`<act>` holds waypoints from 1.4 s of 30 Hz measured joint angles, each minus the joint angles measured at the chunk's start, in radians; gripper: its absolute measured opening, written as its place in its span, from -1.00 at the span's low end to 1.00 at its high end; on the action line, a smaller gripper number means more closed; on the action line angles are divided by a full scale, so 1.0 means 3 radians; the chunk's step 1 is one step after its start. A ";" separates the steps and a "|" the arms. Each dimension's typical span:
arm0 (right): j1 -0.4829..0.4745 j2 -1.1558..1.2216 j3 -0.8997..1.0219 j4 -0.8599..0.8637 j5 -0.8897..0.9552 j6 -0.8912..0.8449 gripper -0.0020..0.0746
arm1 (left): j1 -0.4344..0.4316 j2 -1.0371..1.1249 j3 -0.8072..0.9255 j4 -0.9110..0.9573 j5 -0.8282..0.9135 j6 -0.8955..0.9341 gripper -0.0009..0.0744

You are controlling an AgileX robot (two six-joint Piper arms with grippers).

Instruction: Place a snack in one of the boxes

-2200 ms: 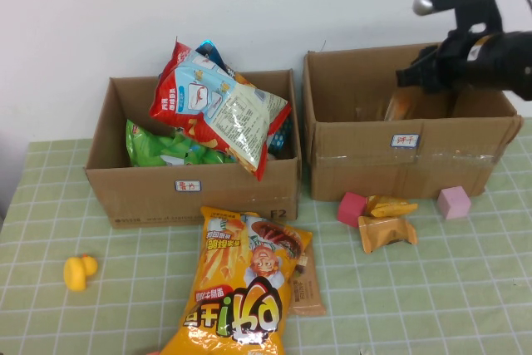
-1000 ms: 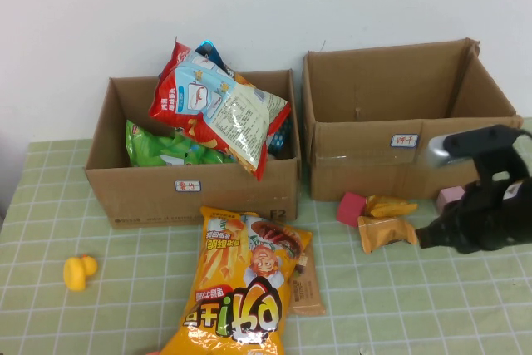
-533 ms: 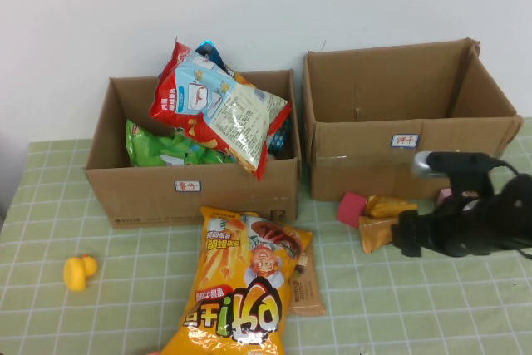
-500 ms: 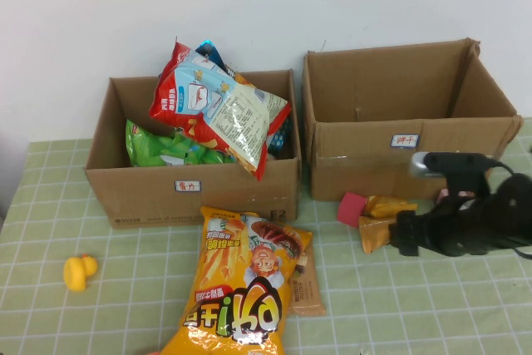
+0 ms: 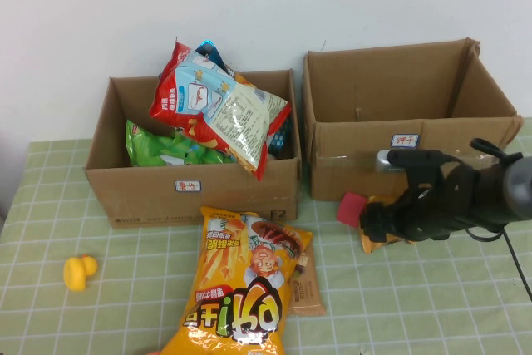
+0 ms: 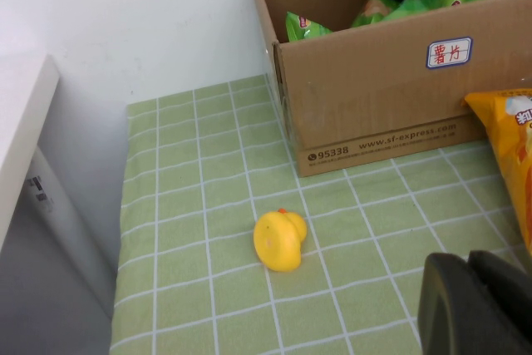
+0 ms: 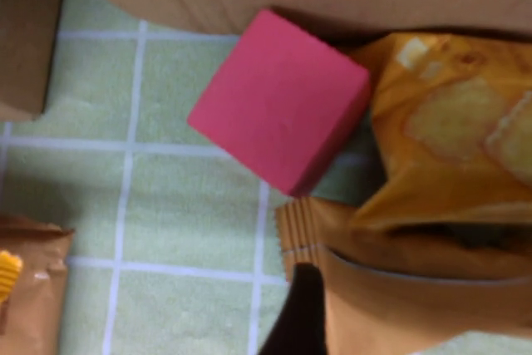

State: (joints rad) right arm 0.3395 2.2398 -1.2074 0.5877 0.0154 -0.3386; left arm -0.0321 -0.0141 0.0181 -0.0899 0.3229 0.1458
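Green checked cloth (image 5: 432, 297) | right gripper (image 5: 376, 224) at orange snack packet (image 7: 416, 288), grip unclear | left gripper (image 6: 478, 305) raised away from duck (image 6: 280, 239), grip unclear

Even, bright, diffuse light fills all three views, with no hard glare on the white wall. Shadows are soft: a faint one lies under the boxes (image 5: 199, 151) along the counter's (image 5: 100, 305) far edge, and a darker patch sits inside the right-hand box. The glossy chip bag (image 5: 245, 284) near the counter's front edge shows small highlights. The high view is mostly sharp. In the right wrist view the red cube (image 7: 281, 111) and orange snack packets (image 7: 440, 164) look soft and blurred. In the left wrist view the left end effector (image 6: 474, 305) is a dark, unfocused shape, while the yellow duck (image 6: 280, 239) is crisp.
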 joint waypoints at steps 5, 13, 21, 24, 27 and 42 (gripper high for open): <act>0.0000 0.0089 -0.0069 0.0000 0.0128 -0.0007 0.70 | 0.0000 0.0000 0.0000 0.0000 0.0000 0.0000 -0.98; 0.0000 0.0133 -0.0068 0.0000 0.0164 -0.0013 0.05 | 0.0000 0.0000 0.0000 0.0000 0.0000 0.0000 -0.98; 0.0000 -0.0037 -0.0068 -0.0032 0.0632 -0.0075 -0.89 | 0.0000 0.0000 0.0000 0.0000 0.0000 0.0000 -0.98; 0.0000 -0.0261 -0.0068 -0.0049 0.0928 -0.0187 -0.93 | 0.0000 0.0000 0.0000 0.0000 0.0000 0.0000 -0.98; 0.0007 -0.0600 -0.0058 -0.0063 0.1113 -0.0305 -0.94 | 0.0000 0.0000 0.0000 0.0000 0.0000 0.0000 -0.98; 0.0014 -0.1255 -0.0033 -0.0063 0.1331 -0.0671 -0.74 | 0.0000 0.0000 0.0000 0.0000 0.0000 0.0000 -0.98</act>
State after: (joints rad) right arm 0.3437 1.8632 -1.2172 0.5687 0.4147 -0.5399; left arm -0.0321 -0.0141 0.0181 -0.0899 0.3229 0.1458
